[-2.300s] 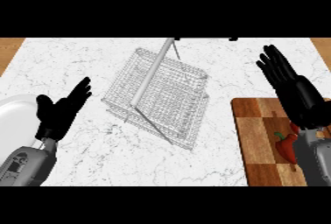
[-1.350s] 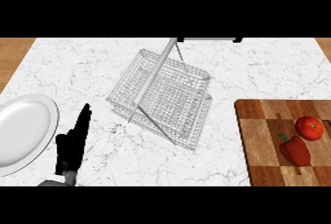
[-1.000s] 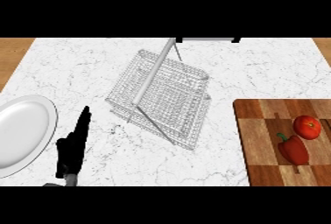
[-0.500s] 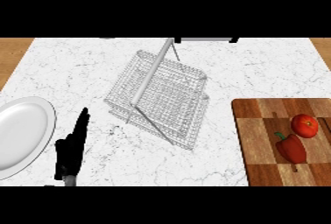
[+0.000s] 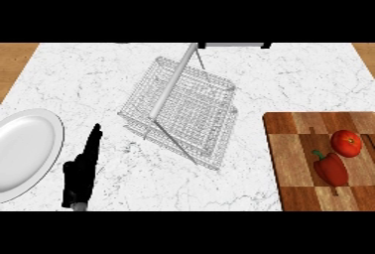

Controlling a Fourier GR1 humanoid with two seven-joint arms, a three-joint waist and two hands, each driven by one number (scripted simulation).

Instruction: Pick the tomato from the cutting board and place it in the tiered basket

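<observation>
White marble counter (image 5: 242, 64) fills most of the view, wood showing at the far left and far right top corners. Tiered basket (image 5: 183, 111), wire mesh with a pale central pole, sits mid-counter, a bit toward the back, tilted diagonally in the view. Cutting board (image 5: 293, 163) is at the right edge, dark and light wood blocks, running off the right side and down to the lower edge. White plate (image 5: 22, 149) at the left edge, partly cut off, well apart from the basket.

My left hand (image 5: 81, 173) comes up from the lower edge just right of the plate, black, seen edge-on, fingers straight and pointing up toward the far side, relaxed, gripping nothing, touching neither plate nor basket. My right hand is out of the view, so nothing to say on it.

Red pepper (image 5: 331, 168) lies on the board, green stem toward the upper left. Tomato (image 5: 346, 143) sits on the board too, just beside the pepper at its upper right, near the board's right side, well apart from the basket.
</observation>
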